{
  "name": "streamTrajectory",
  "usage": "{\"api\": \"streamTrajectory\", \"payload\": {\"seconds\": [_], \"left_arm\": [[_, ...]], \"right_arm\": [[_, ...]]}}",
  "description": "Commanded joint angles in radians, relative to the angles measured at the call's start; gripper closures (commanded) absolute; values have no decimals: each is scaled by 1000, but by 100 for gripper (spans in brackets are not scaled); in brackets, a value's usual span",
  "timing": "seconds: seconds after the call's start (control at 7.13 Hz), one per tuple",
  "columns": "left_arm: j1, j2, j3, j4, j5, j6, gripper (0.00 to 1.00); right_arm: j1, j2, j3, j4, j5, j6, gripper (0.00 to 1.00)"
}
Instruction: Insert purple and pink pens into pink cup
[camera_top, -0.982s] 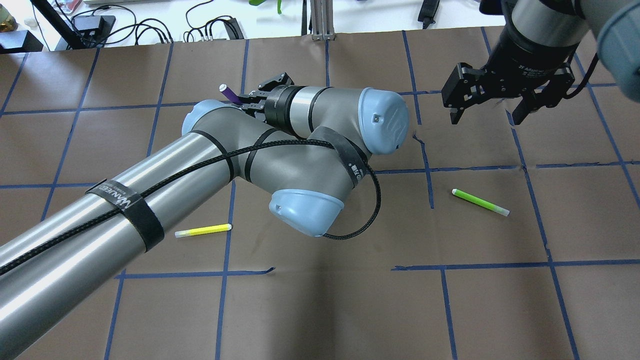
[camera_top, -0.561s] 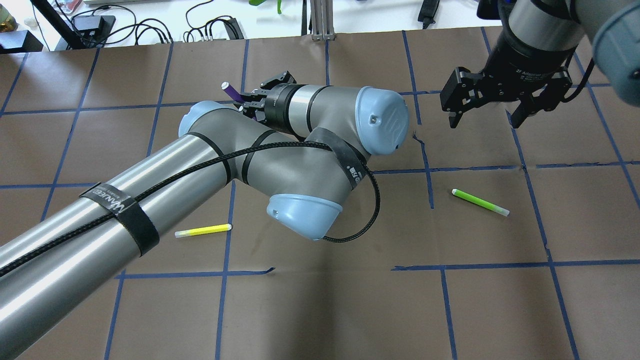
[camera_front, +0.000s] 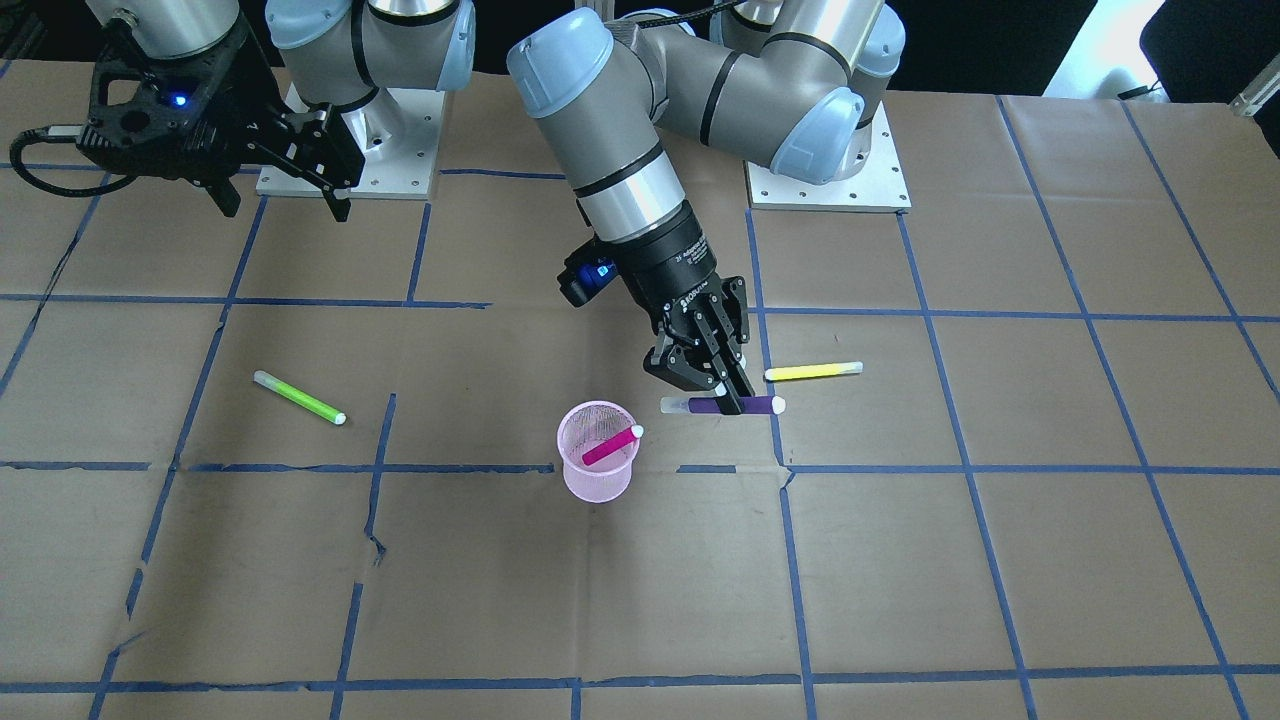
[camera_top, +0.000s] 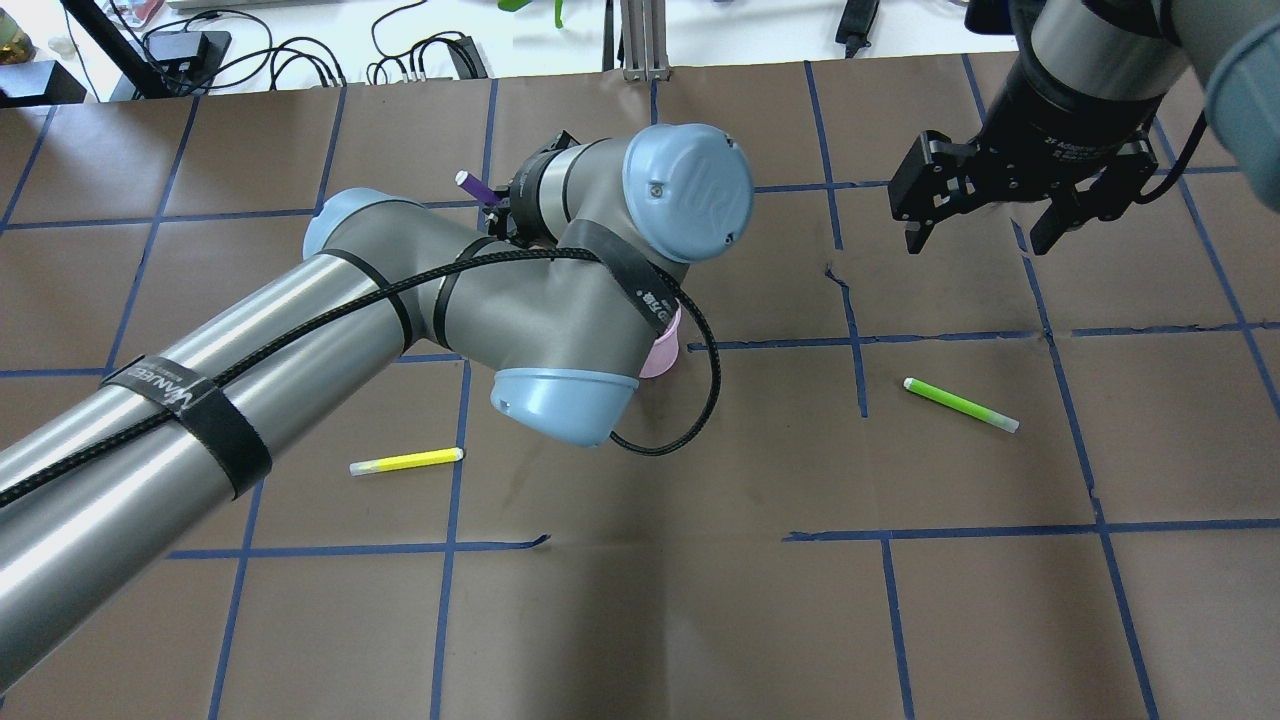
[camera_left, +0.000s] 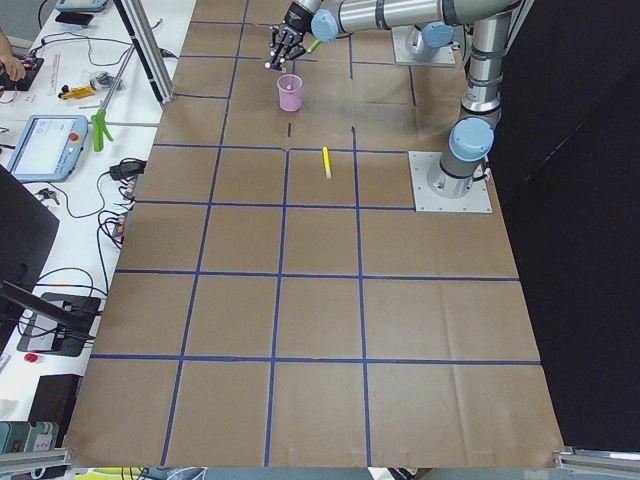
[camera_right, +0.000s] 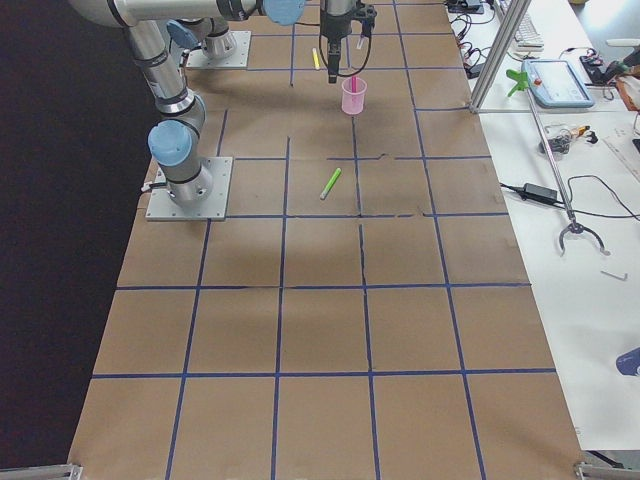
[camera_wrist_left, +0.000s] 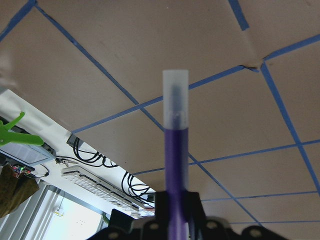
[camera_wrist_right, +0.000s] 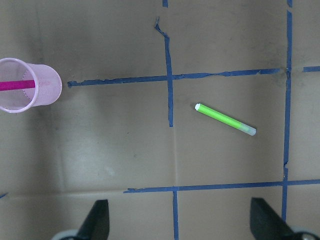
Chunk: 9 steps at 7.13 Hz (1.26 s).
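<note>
Table: brown paper, blue tape grid.

Left arm: we see it reach out over the middle of the table, wrist angled down.

Right arm: drawn back near its base, well apart from the task items.

Left gripper: fingers clamped on the purple pen near its middle. The pen is held off the table and looks roughly level in the front-facing view. Its clear-capped end points toward the pink cup. The pen is well above the cup, on the robot's left of it, and not inside.

Right gripper: jaws spread wide with nothing between them, hovering above the paper.

Pink cup: mesh, upright, near the table centre. We note the pink pen inside it, leaning, with its white tip over the rim.

Green pen: flat on the table on the robot's right side, well apart from the cup.

Yellow pen: flat on the table, near the left gripper.
</note>
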Motion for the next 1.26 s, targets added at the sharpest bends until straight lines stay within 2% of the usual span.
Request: {"api": "streamTrajectory", "payload": {"seconds": [0.0, 0.28, 0.42, 0.56, 0.98, 1.12], "left_arm": [[-1, -35, -15, 155, -19, 168, 97], [-2, -81, -99, 420, -19, 355, 97], [-7, -112, -101, 482, -22, 372, 97], [-3, -115, -94, 483, -37, 373, 98], [10, -55, -66, 403, -71, 373, 100], [22, -31, -23, 307, -117, 370, 100]], "right_arm": [[-1, 1, 2, -1, -1, 1, 0], [-3, 1, 2, -1, 1, 1, 0], [-3, 2, 2, -3, 2, 1, 0], [-8, 4, 5, -9, 2, 3, 0], [-167, 1, 28, 1, -1, -16, 0], [-181, 1, 28, -1, -10, -14, 0]]}}
